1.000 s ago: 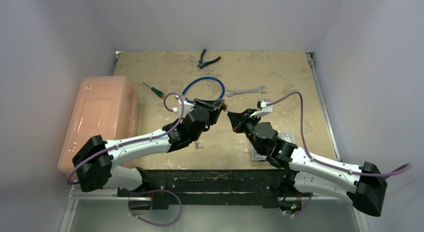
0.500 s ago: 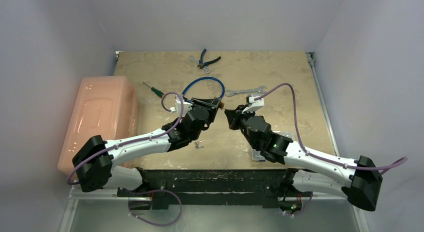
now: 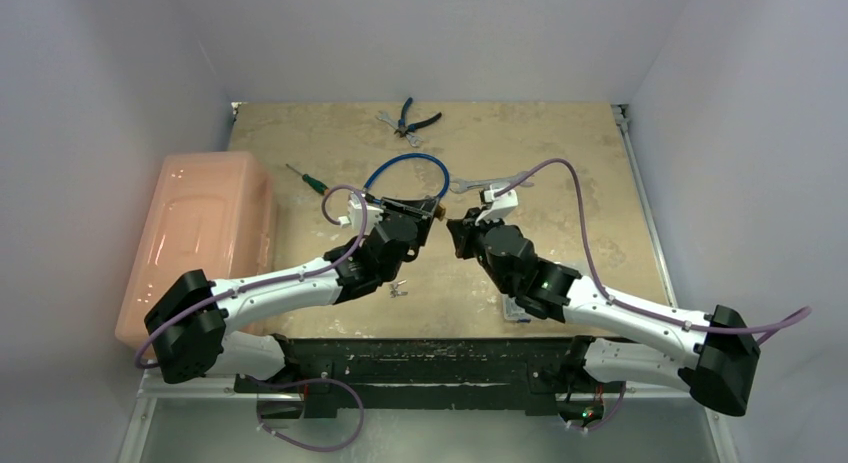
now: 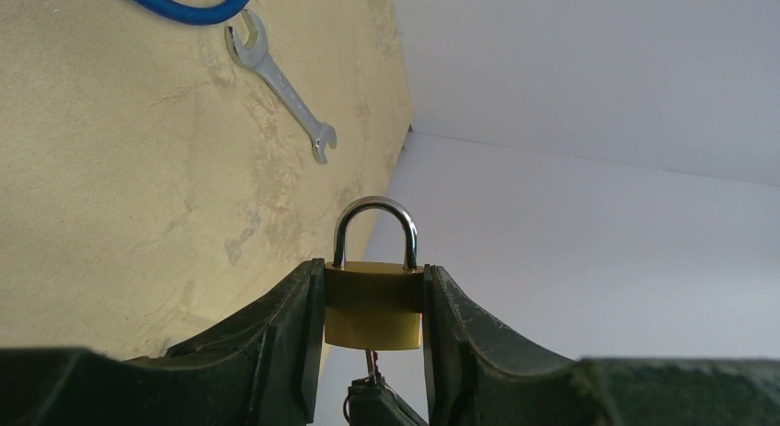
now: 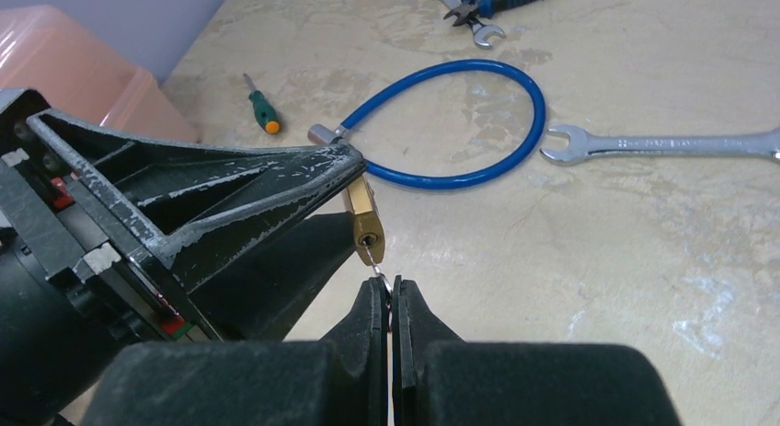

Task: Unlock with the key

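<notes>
From above, my left gripper (image 3: 434, 209) and my right gripper (image 3: 455, 227) meet nose to nose over the table (image 3: 560, 143). The brass padlock (image 3: 442, 212) is a small speck between them. The blue cable loop (image 3: 405, 171) lies just behind the padlock, and the wrench (image 3: 465, 186) lies beside it.

Through my left wrist camera, my left jaws stand partway apart and clamp the padlock's body on both sides, with the shackle upright and closed. The key (image 4: 371, 363) sticks out just under the padlock.

Through my right wrist camera, my right jaws are pressed almost together and pinch the key's head. Its blade runs up into the keyhole in the padlock's bottom face. How deep it sits I cannot tell from this angle.
</notes>
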`<state>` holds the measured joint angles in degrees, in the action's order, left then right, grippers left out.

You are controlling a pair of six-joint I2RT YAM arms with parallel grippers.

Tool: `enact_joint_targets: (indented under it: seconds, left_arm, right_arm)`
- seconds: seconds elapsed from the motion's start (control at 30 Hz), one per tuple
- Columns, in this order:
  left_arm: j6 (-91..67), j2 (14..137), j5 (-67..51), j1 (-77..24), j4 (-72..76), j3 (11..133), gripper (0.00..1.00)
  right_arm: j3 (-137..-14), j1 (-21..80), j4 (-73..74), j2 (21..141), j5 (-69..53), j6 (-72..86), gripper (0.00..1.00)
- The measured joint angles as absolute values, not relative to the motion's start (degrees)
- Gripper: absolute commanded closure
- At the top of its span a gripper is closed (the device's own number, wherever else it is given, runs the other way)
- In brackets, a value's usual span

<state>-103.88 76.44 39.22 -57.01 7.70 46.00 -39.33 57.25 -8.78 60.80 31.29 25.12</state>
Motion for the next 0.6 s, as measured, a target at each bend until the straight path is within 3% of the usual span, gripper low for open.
enact_joint_targets:
  seconds: [0.6]
  left_arm:
    - [-104.33,76.38,38.46,-57.01,10.13,44.12,1.00]
  right_arm:
    - [-43.83,57.74,-1.67,64.42,36.10,37.54,1.00]
